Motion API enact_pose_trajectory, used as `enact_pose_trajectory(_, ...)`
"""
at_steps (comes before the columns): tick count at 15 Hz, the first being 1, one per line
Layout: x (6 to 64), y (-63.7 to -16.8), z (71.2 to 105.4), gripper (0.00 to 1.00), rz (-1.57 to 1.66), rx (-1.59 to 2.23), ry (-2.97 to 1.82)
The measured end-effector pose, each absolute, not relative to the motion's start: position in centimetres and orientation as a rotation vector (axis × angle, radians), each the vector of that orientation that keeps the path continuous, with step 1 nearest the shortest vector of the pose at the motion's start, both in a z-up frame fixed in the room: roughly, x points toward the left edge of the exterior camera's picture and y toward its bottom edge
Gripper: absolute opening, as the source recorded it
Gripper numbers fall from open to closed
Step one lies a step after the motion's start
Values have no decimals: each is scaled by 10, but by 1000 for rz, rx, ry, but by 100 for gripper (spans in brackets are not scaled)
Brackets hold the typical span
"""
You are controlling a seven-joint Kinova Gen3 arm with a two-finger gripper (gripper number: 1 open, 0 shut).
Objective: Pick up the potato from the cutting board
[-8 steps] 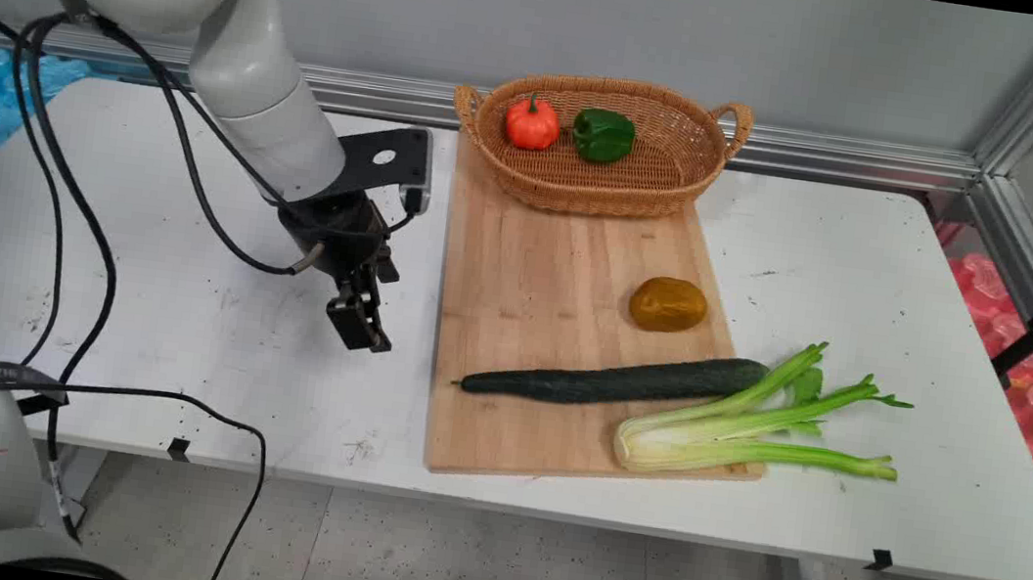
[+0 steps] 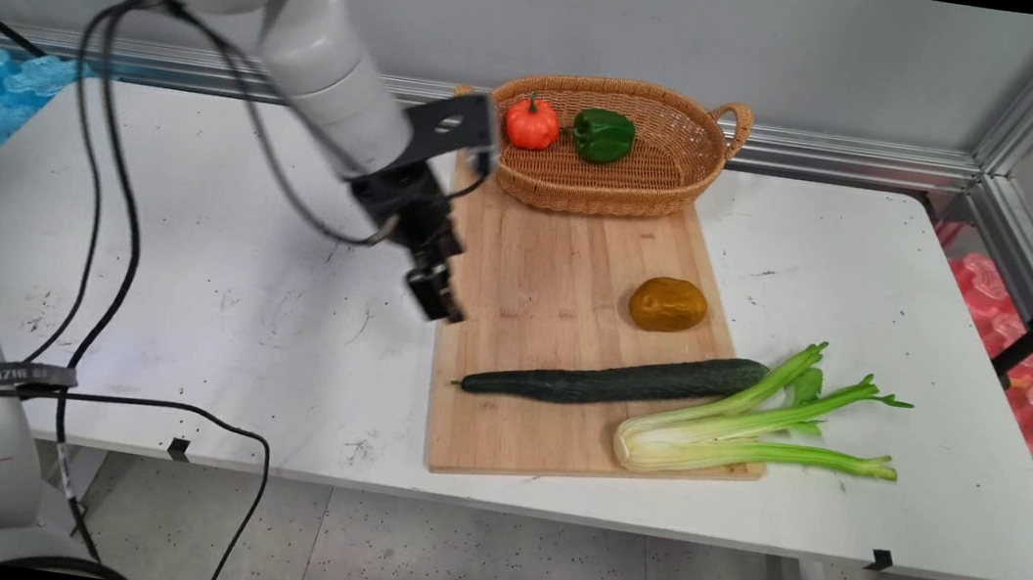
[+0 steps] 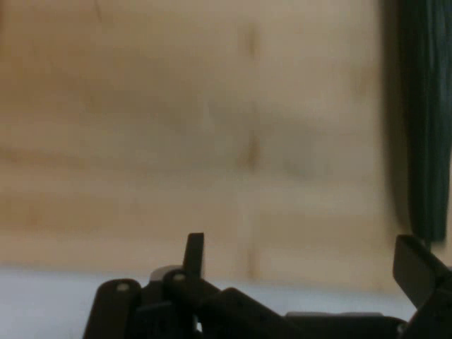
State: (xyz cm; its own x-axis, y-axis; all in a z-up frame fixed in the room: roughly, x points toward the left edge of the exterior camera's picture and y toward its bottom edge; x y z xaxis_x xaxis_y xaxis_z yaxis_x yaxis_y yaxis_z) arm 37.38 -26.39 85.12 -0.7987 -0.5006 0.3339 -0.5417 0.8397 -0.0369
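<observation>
The pincer [image 2: 438, 305] hung empty over the left edge of the cutting board [image 2: 559, 266], tilted down, touching nothing. In the hand view its fingers [image 3: 194, 247] stood wide apart, with bare wood showing between them and a strip of white table [image 2: 182, 288] just behind.

Nearest to it was the cucumber [image 2: 614, 381], lying flat on the board ahead of the pincer and a little below it in the main view. Its thin stem end pointed back toward the fingers, and its dark flank showed at the right edge of the hand view.

By my reading, that cucumber would be firm and stiff but smooth-skinned and round, so it would likely roll or slip. It was long enough to droop if caught at one end, so a hold across the thick middle looked safest.

Farther out on the board sat a brownish potato [image 2: 667, 305], clear of the cucumber. It looked lumpy and solid, easy to pinch across its short side.

Beyond the cucumber's far end lay the celery [image 2: 736, 425], its stalks touching the cucumber's tip and its leafy ends hanging off the board. It looked light and bendy.

Up and away from the pincer stood the basket [image 2: 689, 168] on the board's back end, holding a small orange pumpkin [image 2: 532, 124] and a green pepper [image 2: 603, 135] side by side.
</observation>
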Motion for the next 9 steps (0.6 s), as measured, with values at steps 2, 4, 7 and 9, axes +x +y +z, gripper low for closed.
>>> enact_pose_trajectory(2, 363, -280, 859, 100, 211, 791, -2665)
enact_pose_trajectory(4, 346, -302, 867, 100, 241, 785, -2613)
enact_pose_trajectory(7, 323, -327, 874, 100, 272, 765, -2549)
enact_pose_trajectory(9, 311, -336, 874, 100, 276, 751, -2522)
